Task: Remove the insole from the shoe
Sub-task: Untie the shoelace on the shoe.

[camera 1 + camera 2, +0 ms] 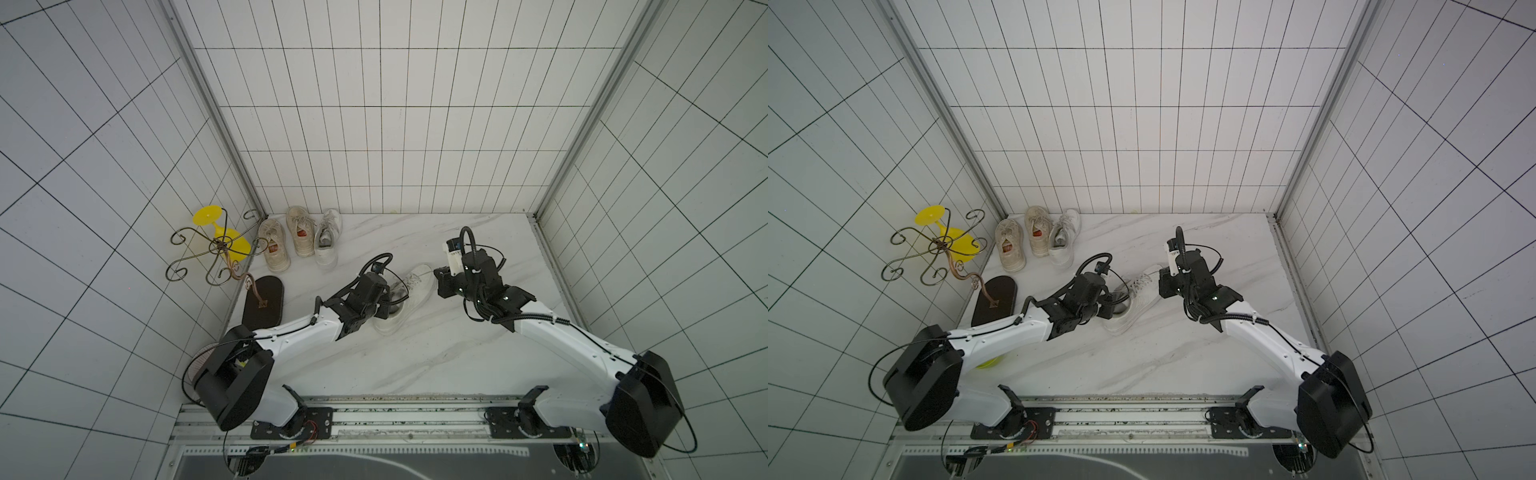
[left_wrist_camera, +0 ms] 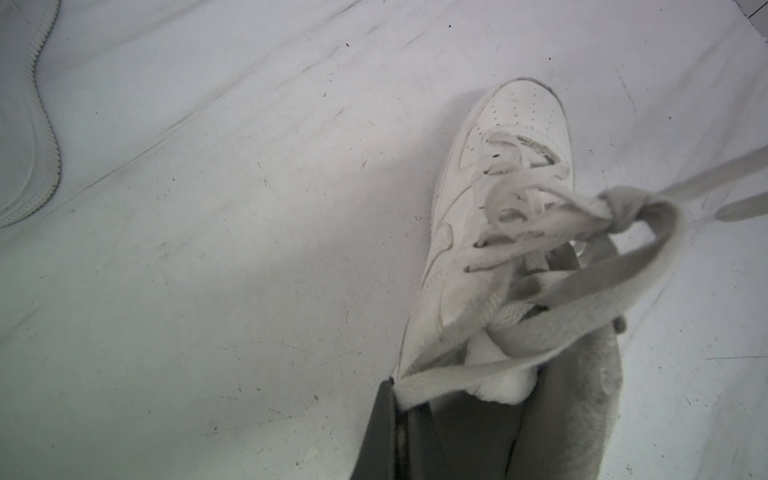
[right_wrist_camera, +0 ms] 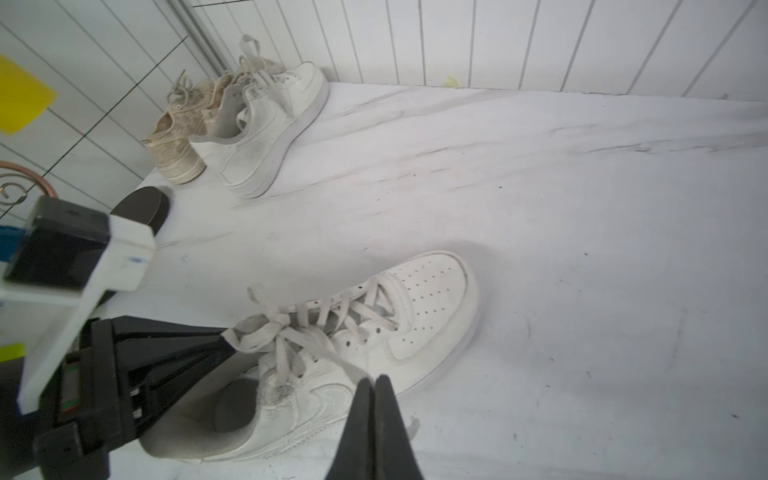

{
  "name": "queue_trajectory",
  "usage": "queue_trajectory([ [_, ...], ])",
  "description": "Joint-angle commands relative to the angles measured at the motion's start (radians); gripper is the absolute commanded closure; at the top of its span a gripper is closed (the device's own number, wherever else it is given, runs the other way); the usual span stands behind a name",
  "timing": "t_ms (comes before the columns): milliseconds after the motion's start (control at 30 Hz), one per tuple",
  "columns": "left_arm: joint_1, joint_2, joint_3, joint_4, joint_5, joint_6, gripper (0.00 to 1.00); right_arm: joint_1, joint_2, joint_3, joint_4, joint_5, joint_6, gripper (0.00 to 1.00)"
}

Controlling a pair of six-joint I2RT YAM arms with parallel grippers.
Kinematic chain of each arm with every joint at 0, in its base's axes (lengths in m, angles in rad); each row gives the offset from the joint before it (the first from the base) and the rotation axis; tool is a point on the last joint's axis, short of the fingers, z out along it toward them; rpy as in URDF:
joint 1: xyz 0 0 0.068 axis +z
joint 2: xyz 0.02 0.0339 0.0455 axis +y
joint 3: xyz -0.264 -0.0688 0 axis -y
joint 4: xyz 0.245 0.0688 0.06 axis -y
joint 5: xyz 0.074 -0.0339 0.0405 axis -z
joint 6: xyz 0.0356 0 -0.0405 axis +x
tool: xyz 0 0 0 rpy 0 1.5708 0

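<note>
A white laced shoe [image 1: 415,286] [image 1: 1144,286] [image 3: 419,332] lies mid-table, toe pointing to the back right. My left gripper [image 1: 392,301] [image 1: 1118,303] [image 2: 401,399] is shut, its tips at the shoe's heel opening. A loop of white lace [image 2: 478,372] lies across those tips; I cannot tell whether it is pinched. The insole is hidden; only the grey inside [image 3: 232,409] of the shoe shows. My right gripper [image 1: 441,284] [image 1: 1167,284] [image 3: 372,380] is shut on a white lace end, hovering just beside the shoe's middle.
Two beige shoes [image 1: 274,245] [image 1: 300,230] and a white one [image 1: 327,237] stand in the back left corner. A scrolled metal stand [image 1: 216,249] with a yellow glass [image 1: 226,241] rises from a dark oval base [image 1: 264,305] at the left edge. Tiled walls close three sides.
</note>
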Motion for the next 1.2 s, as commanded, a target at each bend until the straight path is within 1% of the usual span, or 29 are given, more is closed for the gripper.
queue_trajectory([
  [0,0.010,-0.019,-0.029,-0.016,-0.033,-0.002,1.00,-0.086,-0.054,-0.084,-0.030,0.042,0.063,1.00],
  [167,0.009,-0.018,-0.035,-0.005,-0.035,-0.001,1.00,-0.171,-0.116,-0.116,-0.040,0.055,0.093,1.00],
  [367,0.009,-0.010,-0.040,0.008,-0.024,0.007,1.00,-0.220,-0.137,-0.120,-0.068,0.077,0.120,1.00],
  [433,0.009,-0.010,-0.042,0.017,-0.005,0.011,1.00,-0.223,-0.128,-0.122,-0.062,0.039,0.108,1.00],
  [533,0.008,-0.016,-0.048,0.039,0.044,0.021,1.00,-0.219,-0.091,-0.123,-0.036,-0.071,0.081,1.00],
  [567,0.008,-0.019,-0.051,0.048,0.066,0.027,1.00,-0.208,-0.067,-0.115,-0.043,-0.087,0.071,0.98],
  [633,0.007,-0.022,-0.054,0.061,0.110,0.037,1.00,-0.164,-0.028,-0.093,-0.071,-0.065,0.044,0.80],
  [700,0.005,-0.021,-0.054,0.073,0.158,0.049,1.00,-0.089,-0.002,-0.071,-0.093,-0.009,0.009,0.62],
  [767,0.003,-0.021,-0.055,0.081,0.187,0.052,1.00,-0.029,0.008,-0.057,-0.100,0.020,-0.015,0.52],
  [800,0.004,-0.021,-0.057,0.081,0.193,0.051,1.00,-0.008,0.008,-0.054,-0.099,0.024,-0.022,0.50],
  [867,0.004,-0.023,-0.061,0.087,0.202,0.049,0.89,0.022,-0.003,-0.056,-0.083,0.016,-0.029,0.48],
  [900,0.004,-0.023,-0.062,0.090,0.206,0.049,0.86,0.038,-0.011,-0.063,-0.071,0.004,-0.039,0.48],
  [1033,0.004,-0.022,-0.063,0.095,0.215,0.047,0.79,0.120,-0.020,-0.065,-0.031,-0.034,-0.091,0.49],
  [1100,0.004,-0.024,-0.066,0.101,0.218,0.044,0.73,0.173,-0.004,-0.053,-0.026,-0.018,-0.109,0.50],
  [1167,0.004,-0.030,-0.070,0.105,0.216,0.044,0.69,0.206,0.022,-0.036,-0.025,0.012,-0.111,0.50],
])
